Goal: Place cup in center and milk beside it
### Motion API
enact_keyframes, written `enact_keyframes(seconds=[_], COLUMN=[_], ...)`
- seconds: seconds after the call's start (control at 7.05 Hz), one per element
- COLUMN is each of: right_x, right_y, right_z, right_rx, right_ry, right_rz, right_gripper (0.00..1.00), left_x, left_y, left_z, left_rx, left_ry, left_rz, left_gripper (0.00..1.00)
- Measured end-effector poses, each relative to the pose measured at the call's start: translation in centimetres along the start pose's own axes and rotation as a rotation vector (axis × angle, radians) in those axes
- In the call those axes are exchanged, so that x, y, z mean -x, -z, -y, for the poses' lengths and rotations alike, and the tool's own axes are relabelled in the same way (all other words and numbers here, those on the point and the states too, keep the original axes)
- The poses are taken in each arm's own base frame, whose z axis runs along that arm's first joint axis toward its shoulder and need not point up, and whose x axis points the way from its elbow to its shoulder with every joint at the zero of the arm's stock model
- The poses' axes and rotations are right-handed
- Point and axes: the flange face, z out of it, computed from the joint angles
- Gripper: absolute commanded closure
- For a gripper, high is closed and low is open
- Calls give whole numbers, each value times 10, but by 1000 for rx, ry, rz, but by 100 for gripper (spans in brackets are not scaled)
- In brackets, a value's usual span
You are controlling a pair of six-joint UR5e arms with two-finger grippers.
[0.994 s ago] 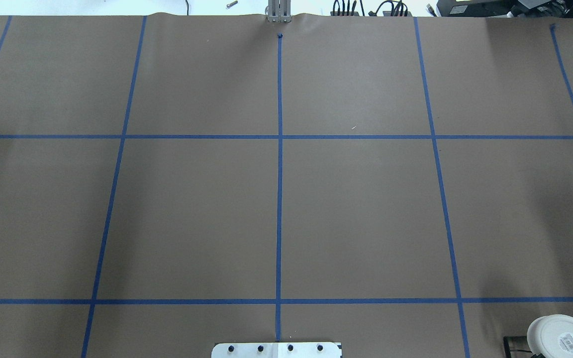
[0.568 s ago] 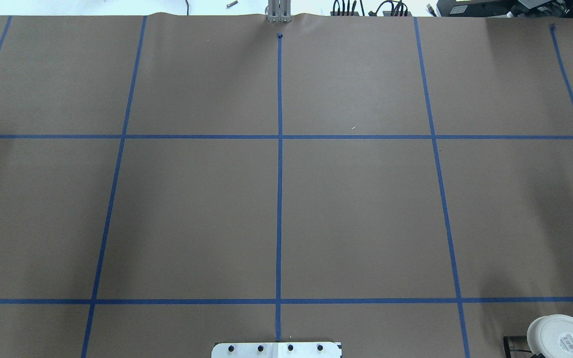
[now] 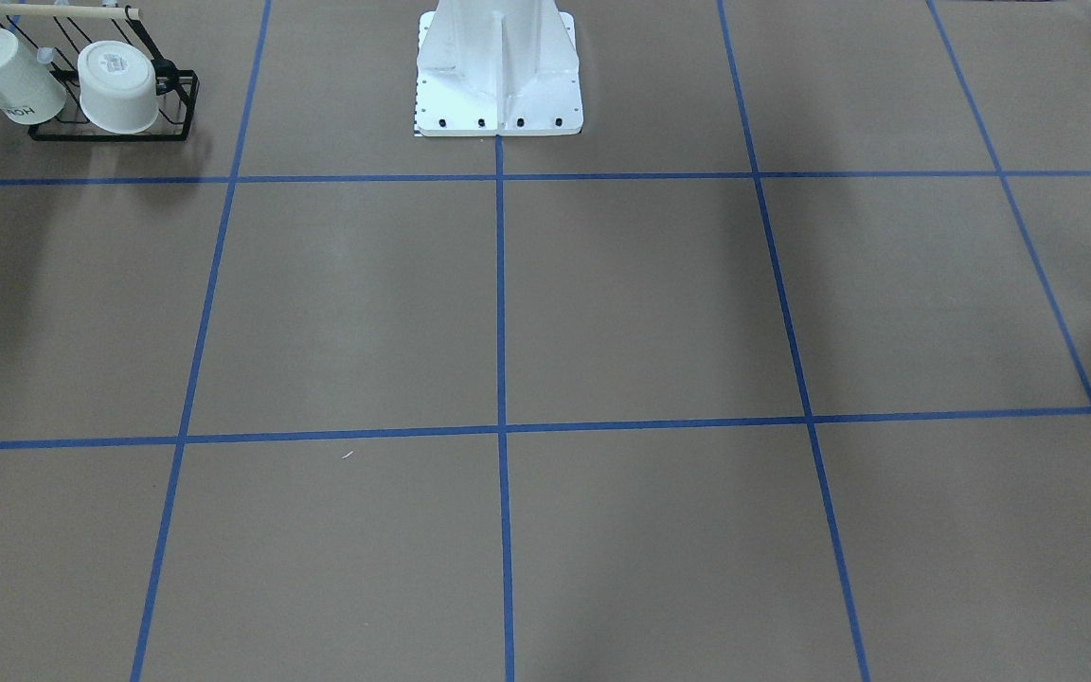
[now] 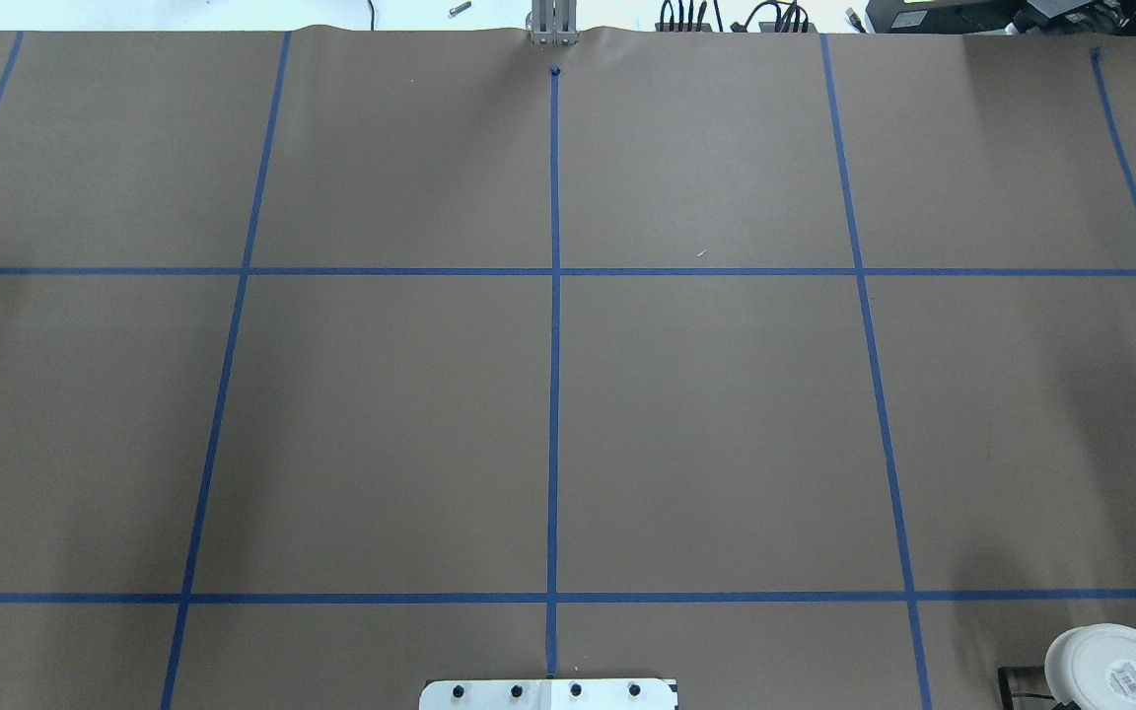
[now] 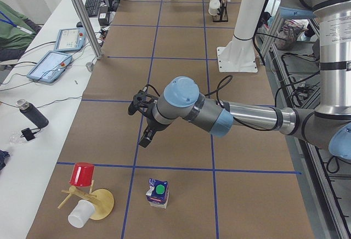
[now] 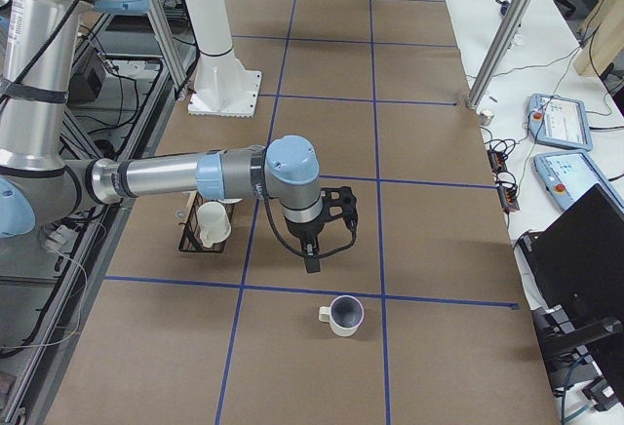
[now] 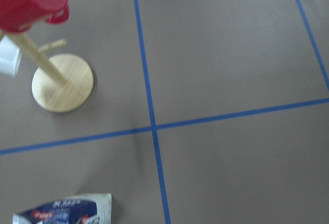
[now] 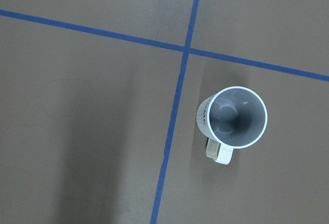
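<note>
The cup (image 8: 232, 118), a small white mug with a dark grey inside, stands upright just past a tape crossing, below my right wrist camera. In the exterior right view the cup (image 6: 342, 315) sits near the table end, in front of my right gripper (image 6: 327, 235), which hovers above it. The milk (image 5: 158, 192) stands upright near the other table end, with my left gripper (image 5: 145, 121) hovering above and beyond it. Its top edge shows in the left wrist view (image 7: 64, 211). I cannot tell whether either gripper is open. The center (image 4: 554, 434) is bare brown surface.
A wooden mug tree (image 7: 62, 82) with a red cup (image 5: 82, 174) stands left of the milk, a white cup (image 5: 81, 214) hanging on it too. A black rack (image 3: 110, 128) holds a lettered mug (image 3: 6, 80) and a wide white cup (image 4: 1110, 671). The robot base (image 3: 498, 66) is mid-table.
</note>
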Motion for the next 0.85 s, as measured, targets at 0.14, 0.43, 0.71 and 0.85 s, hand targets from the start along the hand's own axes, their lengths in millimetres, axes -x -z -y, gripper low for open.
enact_keyframes(seconds=[0.14, 0.43, 0.71, 0.85], right_x=[-9, -17, -23, -31], right_y=[-10, -26, -62, -94], right_z=[-2, 14, 52, 73], right_rx=[20, 45, 59, 41], right_ry=[-17, -36, -24, -5], right_rz=[3, 6, 7, 9], right_gripper=[3, 11, 17, 31], left_x=[-1, -1, -3, -3], left_y=[0, 1, 2, 2], left_z=[0, 1, 3, 4], left_rx=[-4, -6, -10, -12], left_ry=[-4, -7, -11, -13], left_rz=[0, 0, 0, -1], left_gripper=[1, 1, 1, 1])
